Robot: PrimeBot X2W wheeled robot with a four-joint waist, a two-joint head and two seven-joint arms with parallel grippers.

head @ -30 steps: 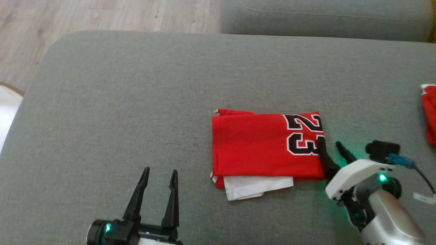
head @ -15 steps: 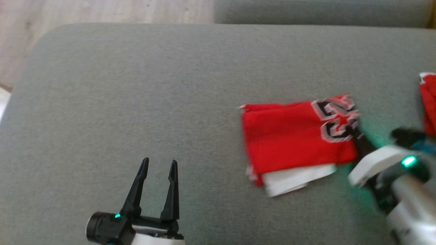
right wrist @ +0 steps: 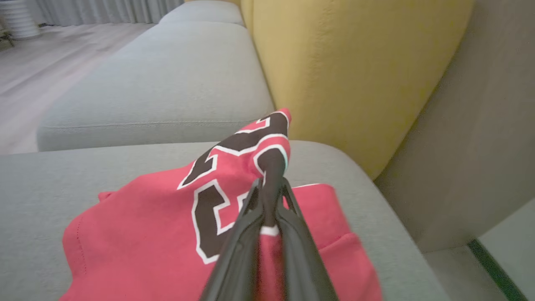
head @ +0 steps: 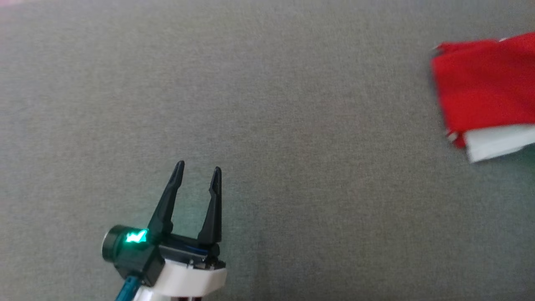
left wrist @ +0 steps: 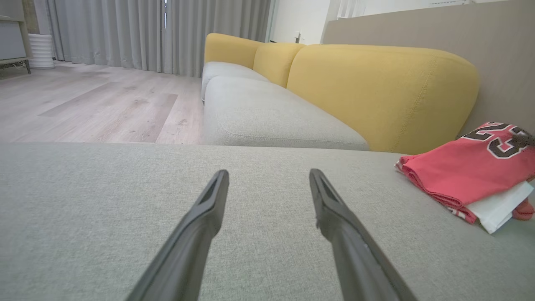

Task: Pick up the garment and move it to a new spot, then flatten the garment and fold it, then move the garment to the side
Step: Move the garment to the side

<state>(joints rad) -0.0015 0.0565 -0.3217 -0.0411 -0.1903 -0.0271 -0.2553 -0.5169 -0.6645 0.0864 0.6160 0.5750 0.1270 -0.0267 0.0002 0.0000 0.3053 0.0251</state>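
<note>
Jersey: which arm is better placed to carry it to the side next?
Right. The right gripper is shut on the jersey's numbered edge, with that corner raised. The left gripper stands open over bare cushion, well apart from the jersey.

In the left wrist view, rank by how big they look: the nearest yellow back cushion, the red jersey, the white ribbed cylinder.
Largest: yellow back cushion.
Then red jersey.
Smallest: white ribbed cylinder, far off, so true size unsure.

Garment point(head: 485, 83): red jersey, black numerals outlined in white, folded into a rectangle; white layer exposed under the near edge. Laid toward the far right of grey cushion point(head: 267, 125); numbered corner raised.
</note>
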